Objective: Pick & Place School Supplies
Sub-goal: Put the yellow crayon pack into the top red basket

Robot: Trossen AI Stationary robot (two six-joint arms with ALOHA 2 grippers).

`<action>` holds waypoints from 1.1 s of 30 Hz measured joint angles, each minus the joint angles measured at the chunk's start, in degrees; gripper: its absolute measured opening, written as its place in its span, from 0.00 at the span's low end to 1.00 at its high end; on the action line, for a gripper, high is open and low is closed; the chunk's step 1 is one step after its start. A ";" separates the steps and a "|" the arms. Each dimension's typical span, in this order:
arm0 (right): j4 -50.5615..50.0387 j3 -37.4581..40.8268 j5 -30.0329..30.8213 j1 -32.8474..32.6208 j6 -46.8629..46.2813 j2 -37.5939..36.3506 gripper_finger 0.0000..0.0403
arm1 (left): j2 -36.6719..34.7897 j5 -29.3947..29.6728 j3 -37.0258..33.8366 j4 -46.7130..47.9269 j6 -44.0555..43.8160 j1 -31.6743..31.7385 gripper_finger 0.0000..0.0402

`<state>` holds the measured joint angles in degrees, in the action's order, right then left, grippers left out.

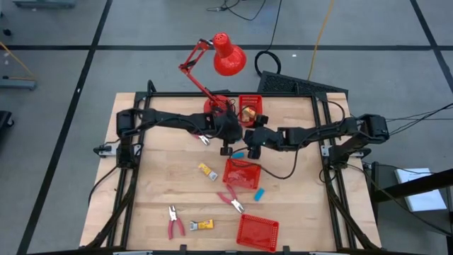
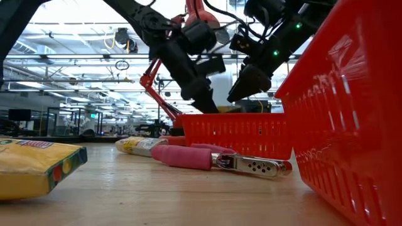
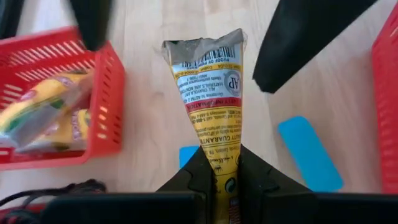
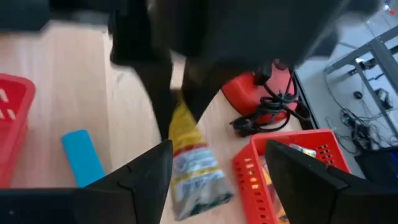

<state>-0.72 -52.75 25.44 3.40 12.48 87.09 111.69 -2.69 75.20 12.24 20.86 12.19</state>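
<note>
Left gripper [image 3: 219, 169] is clamped on the yellow tube [image 3: 208, 99]; hold it between the right gripper's fingers until they grip it before releasing (right gripper [image 4: 217, 171] fingers apart, waiting close by).

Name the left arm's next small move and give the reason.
Probably hand the yellow tube over to the right claw before letting go. The left claw is shut on the tube's end, it hangs over bare wood by a blue block, and the far basket already holds similar yellow packs. The right claw waits open nearby.

Dark arms [image 1: 311, 133], seemingly black cables
</note>
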 joint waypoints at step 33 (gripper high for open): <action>-4.51 0.00 -6.16 1.16 -1.58 0.06 0.33 | -0.80 -1.56 0.00 -3.61 0.06 -0.88 0.09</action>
<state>-5.23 -52.75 19.28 4.56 10.90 87.15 110.89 -4.25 75.20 8.63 20.92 11.30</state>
